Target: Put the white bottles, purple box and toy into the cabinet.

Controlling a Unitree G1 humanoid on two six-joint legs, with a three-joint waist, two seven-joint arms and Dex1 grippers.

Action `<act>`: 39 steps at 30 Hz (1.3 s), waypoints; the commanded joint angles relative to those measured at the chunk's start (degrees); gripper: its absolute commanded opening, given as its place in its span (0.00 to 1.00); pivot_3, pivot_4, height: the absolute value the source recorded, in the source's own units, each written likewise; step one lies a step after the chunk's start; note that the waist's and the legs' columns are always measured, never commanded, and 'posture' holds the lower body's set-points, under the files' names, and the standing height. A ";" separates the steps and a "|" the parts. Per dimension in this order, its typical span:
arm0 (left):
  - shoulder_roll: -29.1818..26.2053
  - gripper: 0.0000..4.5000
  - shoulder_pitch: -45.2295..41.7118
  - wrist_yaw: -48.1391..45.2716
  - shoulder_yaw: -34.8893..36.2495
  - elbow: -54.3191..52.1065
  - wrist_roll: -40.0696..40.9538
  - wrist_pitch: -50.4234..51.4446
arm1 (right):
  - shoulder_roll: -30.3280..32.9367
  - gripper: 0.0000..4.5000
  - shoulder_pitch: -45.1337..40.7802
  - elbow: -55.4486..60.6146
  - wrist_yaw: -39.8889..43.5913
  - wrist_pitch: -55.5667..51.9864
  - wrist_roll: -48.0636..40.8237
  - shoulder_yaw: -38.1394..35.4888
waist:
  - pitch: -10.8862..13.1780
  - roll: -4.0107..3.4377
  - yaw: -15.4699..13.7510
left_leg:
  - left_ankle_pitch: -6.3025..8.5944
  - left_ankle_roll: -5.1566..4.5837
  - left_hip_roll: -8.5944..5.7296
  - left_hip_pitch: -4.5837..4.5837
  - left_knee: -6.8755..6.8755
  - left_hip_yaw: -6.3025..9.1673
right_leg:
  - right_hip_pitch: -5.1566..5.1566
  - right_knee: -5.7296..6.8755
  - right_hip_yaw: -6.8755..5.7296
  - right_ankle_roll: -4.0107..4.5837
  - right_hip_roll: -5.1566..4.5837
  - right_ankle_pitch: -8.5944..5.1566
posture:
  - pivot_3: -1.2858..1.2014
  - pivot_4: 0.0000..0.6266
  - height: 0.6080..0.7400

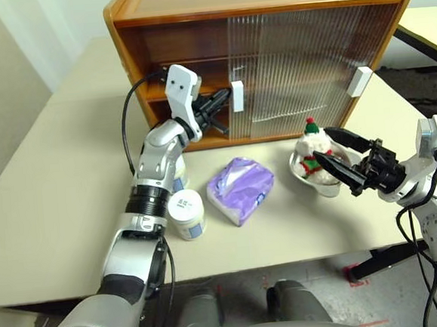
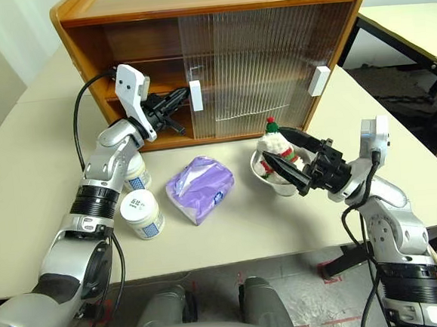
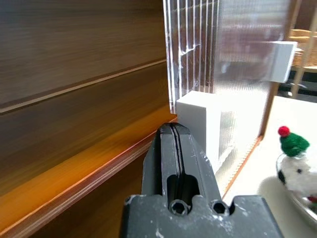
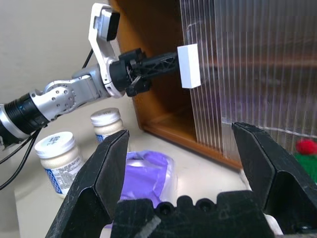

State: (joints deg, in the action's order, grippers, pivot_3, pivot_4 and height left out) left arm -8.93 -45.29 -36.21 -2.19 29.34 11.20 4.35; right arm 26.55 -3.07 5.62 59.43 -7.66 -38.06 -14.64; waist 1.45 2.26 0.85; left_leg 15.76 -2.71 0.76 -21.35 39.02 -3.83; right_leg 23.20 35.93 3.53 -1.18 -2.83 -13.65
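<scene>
Now door-opening step: left claw [image 1: 218, 107], fingers together, tip against the door handle [image 1: 237, 96] of the cabinet [image 1: 253, 24]. Right claw [image 1: 337, 156] wide apart, empty, near the toy [image 1: 310, 150] in its bowl [image 1: 328, 186]. Bottles [image 1: 186, 214], box [image 1: 240, 189] on desk [image 1: 48, 215] in front of cabinet. Next: prob. push door further aside, then fetch items.

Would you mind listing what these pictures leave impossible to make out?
- Cabinet interior behind the ribbed sliding doors: both eye views, blurred by the translucent panels.
- Second white bottle: eye views, partly hidden by the left arm.
- Toy lower body: hidden by its white bowl and the right gripper.
- Bottle label text: too small.
</scene>
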 commanded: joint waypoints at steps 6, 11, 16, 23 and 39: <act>1.60 0.01 -2.92 -2.54 -1.50 5.37 -1.31 -3.06 | 0.59 1.00 1.70 2.00 -0.78 1.46 -0.41 -1.73 | 0.00 -0.01 1.19 | 0.00 0.00 0.00 -0.01 0.00 0.05 | -0.01 0.00 -0.02 -0.03 0.00 -0.02 | 0.48 0.00 1.00; -0.17 0.01 -2.03 -2.84 -1.10 3.16 -1.40 -2.81 | 0.65 1.00 1.42 1.47 -0.65 1.49 0.06 -1.35 | 0.00 -0.01 1.30 | -0.01 -0.01 -0.02 0.01 0.01 0.03 | -0.03 0.00 0.01 -0.05 -0.01 0.00 | 0.48 0.00 1.00; -3.96 0.14 0.06 -1.57 4.40 -9.55 5.45 7.38 | 0.82 1.00 0.03 0.43 0.00 1.16 0.38 -0.45 | 0.00 -0.01 1.85 | -0.01 -0.01 0.02 0.02 0.01 0.02 | 0.02 0.06 0.04 -0.05 0.01 0.00 | 0.49 0.00 1.00; -15.67 0.72 1.00 -4.73 8.62 -23.15 11.92 23.93 | 0.96 1.00 -2.75 -1.11 0.86 0.59 0.39 0.73 | -0.02 -0.04 2.64 | 0.00 0.01 0.05 0.13 0.01 0.04 | 0.03 0.36 0.04 -0.04 0.00 -0.02 | 0.51 0.00 1.00; -31.57 1.00 30.47 -23.84 20.65 -32.26 20.87 17.40 | 0.88 1.00 -8.81 -9.05 4.19 1.63 1.97 2.79 | 0.05 0.01 0.54 | -0.01 0.15 0.08 0.49 0.01 -0.01 | 0.01 0.89 -0.06 0.36 -0.16 -0.35 | 0.54 0.00 1.00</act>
State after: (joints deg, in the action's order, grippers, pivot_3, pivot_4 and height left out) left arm -40.63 -15.57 -59.03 17.62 -2.26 31.45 23.61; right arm 27.34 -11.05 -2.64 63.02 -6.89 -36.42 -11.95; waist 1.50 2.27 1.39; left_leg 15.76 -2.54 0.85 -20.86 39.03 -3.85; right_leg 23.21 36.82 3.47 -0.81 -3.00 -14.00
